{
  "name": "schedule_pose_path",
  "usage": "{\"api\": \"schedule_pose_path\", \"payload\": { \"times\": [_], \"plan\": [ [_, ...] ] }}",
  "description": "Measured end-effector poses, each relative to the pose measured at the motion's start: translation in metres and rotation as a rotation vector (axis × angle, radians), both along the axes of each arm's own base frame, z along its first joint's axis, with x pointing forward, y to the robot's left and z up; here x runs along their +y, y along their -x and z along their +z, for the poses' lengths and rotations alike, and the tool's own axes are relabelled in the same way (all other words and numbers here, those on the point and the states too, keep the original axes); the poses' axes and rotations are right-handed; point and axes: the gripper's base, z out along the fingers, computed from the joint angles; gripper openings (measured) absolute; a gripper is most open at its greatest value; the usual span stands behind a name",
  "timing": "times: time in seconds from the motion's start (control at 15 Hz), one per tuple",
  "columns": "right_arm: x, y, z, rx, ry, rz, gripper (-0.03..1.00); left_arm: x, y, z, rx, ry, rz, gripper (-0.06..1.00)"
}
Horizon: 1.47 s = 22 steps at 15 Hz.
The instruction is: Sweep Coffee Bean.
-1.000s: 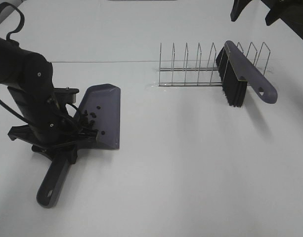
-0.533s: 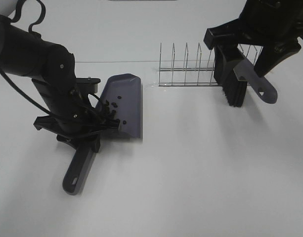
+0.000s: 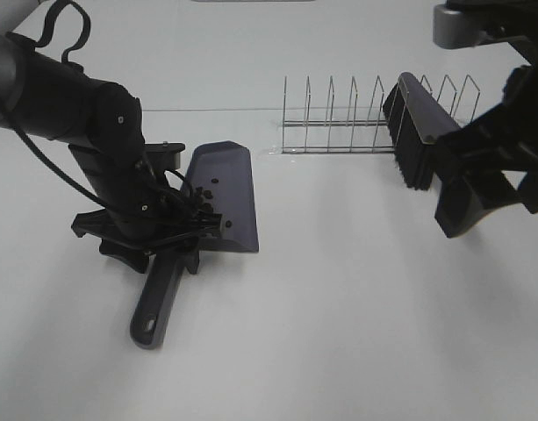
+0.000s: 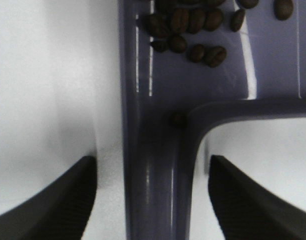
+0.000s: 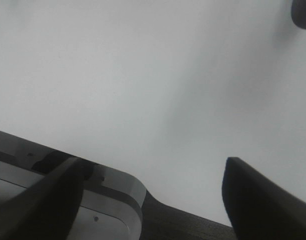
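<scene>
The grey-purple dustpan (image 3: 226,189) lies on the white table (image 3: 339,316), its handle (image 3: 156,307) pointing toward the front. Several coffee beans (image 3: 203,200) lie in the pan near its back wall; the left wrist view shows them close up (image 4: 192,30), with one bean (image 4: 178,119) at the handle's root. My left gripper (image 3: 176,239) is open and straddles the handle (image 4: 153,190), its fingers (image 4: 58,200) apart from it. My right gripper (image 3: 469,209) is open and empty above bare table (image 5: 153,100), just in front of the brush (image 3: 411,132).
The black-bristled brush with a grey-purple back leans in a wire rack (image 3: 339,123) at the back right; my right arm hides its handle. A dark rounded end (image 5: 303,12) shows at the corner of the right wrist view. The bare table top (image 5: 108,195) shows there too.
My left arm and the dustpan have shifted to the right and the beans have moved along with the pan. My right arm has come in from the back right and down in front of the brush.
</scene>
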Motion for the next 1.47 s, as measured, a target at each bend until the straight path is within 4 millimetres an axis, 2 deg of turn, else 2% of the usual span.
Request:
{"api": "schedule_pose_path", "payload": {
  "times": [0.13, 0.27, 0.47, 0.53, 0.67, 0.8, 0.87, 1.07, 1.2, 1.27, 1.47],
  "plan": [
    [-0.01, 0.015, 0.001, -0.016, -0.003, -0.003, 0.75, 0.0, 0.002, 0.001, 0.007, -0.009, -0.042, 0.72],
    [-0.024, 0.037, 0.002, -0.033, -0.002, -0.004, 0.75, 0.002, 0.007, 0.009, 0.045, -0.029, -0.069, 0.75],
    [-0.041, 0.065, 0.0, -0.049, 0.001, -0.005, 0.75, 0.008, 0.015, 0.048, 0.023, -0.049, -0.103, 0.75],
    [-0.055, 0.087, -0.006, -0.061, -0.002, -0.006, 0.75, 0.018, 0.026, 0.091, -0.014, -0.08, -0.131, 0.75],
    [-0.07, 0.106, -0.014, -0.103, 0.021, -0.005, 0.75, 0.031, 0.046, 0.136, -0.07, -0.09, -0.14, 0.75],
    [-0.086, 0.122, -0.026, -0.145, 0.069, -0.005, 0.75, 0.047, 0.076, 0.17, -0.128, -0.07, -0.137, 0.74],
    [-0.089, 0.126, -0.028, -0.16, 0.074, -0.006, 0.75, 0.052, 0.085, 0.176, -0.139, -0.064, -0.135, 0.75],
    [-0.101, 0.145, -0.025, -0.301, 0.004, -0.009, 0.75, 0.08, 0.142, 0.201, -0.22, -0.012, -0.122, 0.75],
    [-0.107, 0.155, -0.022, -0.424, -0.061, 0.002, 0.75, 0.1, 0.182, 0.2, -0.247, 0.001, -0.12, 0.75],
    [-0.11, 0.16, -0.022, -0.497, -0.098, 0.012, 0.75, 0.114, 0.208, 0.197, -0.28, 0.016, -0.12, 0.75],
    [-0.112, 0.165, -0.022, -0.554, -0.106, 0.047, 0.75, 0.137, 0.254, 0.185, -0.385, 0.048, -0.17, 0.75]
  ]
}}
